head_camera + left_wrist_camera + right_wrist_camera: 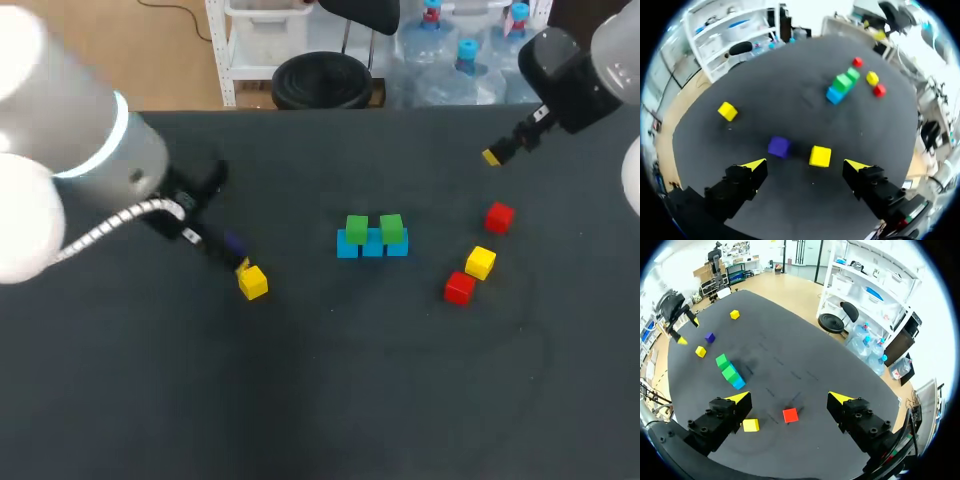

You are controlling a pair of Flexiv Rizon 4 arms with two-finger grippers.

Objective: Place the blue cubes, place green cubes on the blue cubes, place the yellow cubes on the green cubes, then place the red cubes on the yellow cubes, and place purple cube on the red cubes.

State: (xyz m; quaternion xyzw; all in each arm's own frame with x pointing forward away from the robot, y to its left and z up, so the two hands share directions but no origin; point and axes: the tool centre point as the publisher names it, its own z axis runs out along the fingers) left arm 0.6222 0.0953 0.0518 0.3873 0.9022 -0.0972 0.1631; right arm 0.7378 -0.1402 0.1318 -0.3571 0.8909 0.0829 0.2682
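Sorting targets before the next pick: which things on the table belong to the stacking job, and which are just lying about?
Job: blue cubes in a row; two green cubes on them; three loose yellow cubes; two loose red cubes; one purple cube.
Lying about: nothing that I can see; only the table under them.

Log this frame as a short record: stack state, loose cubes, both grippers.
stack: two green cubes on a row of blue cubes
loose, right arm's side: two red cubes, a yellow cube
left gripper: fingers open, second yellow cube just ahead, purple cube beside it
right gripper: fingers open, holding nothing
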